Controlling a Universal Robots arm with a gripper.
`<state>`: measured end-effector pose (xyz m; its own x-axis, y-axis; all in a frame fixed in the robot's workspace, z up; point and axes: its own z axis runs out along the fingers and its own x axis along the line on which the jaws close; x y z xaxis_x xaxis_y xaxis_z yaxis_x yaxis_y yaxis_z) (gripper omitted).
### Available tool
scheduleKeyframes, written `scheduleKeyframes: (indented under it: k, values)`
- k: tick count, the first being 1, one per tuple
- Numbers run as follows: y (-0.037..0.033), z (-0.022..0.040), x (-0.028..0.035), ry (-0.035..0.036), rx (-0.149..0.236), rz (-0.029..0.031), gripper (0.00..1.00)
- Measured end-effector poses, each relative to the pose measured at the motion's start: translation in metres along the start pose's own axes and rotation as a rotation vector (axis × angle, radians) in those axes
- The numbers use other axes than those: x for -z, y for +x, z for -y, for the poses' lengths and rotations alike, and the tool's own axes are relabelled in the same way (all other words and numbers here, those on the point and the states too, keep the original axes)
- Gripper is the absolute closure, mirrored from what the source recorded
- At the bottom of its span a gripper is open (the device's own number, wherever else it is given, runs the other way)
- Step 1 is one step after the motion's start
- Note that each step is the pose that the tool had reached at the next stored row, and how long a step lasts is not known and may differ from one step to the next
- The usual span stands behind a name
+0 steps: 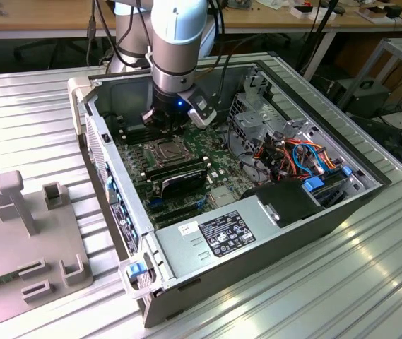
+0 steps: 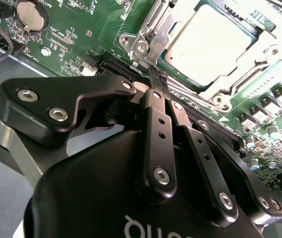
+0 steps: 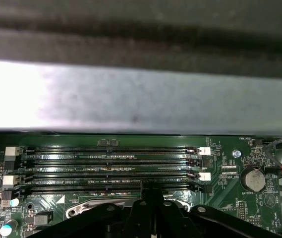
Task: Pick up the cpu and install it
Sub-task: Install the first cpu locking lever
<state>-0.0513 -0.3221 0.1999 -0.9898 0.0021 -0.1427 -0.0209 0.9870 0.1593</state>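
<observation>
Ribbed metal sheeting forms the counter (image 1: pixel 342 282) in the exterior view, with wooden desks behind it, and on it lies an open computer case (image 1: pixel 208 254) with its green motherboard (image 1: pixel 215 166) exposed. One arm reaches down into the case; its gripper (image 1: pixel 160 116) hangs low over the board's far end, just past the socket (image 1: pixel 164 150), which lies toward the camera from the gripper. A grey fixture block (image 1: pixel 27 240) sits well apart on the exterior view's left. In the second wrist view, the gripper (image 2: pixel 154 79) shows its black fingers (image 2: pixel 155 121) drawn together to a narrow tip with nothing visible between them, the tip poised at the row of memory slots (image 2: pixel 205 124) just beside the socket frame (image 2: pixel 150 39). The cpu (image 2: pixel 212 42), a plain silver-grey square, lies flat inside that frame, seated in the socket beyond the fingertips and apart from them; being square, it offers no long axis. Judged from this, the chip is already placed and the fingers are empty. In the first wrist view, the closed fingers (image 3: pixel 153 213) stand over the edge of the memory slots (image 3: pixel 106 168), with a coin battery (image 3: pixel 253 179) off to one side and the case wall (image 3: pixel 141 94) beyond.
</observation>
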Motion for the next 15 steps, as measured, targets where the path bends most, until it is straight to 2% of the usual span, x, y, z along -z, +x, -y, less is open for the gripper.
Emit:
scheduleKeyframes:
  k: [10,15]
  values:
    - [-0.0004,-0.0008,0.0045,0.0002,0.0,0.0006,0.89]
    - [0.0076,-0.0009,0.0058,0.0005,0.0,0.002,0.89]
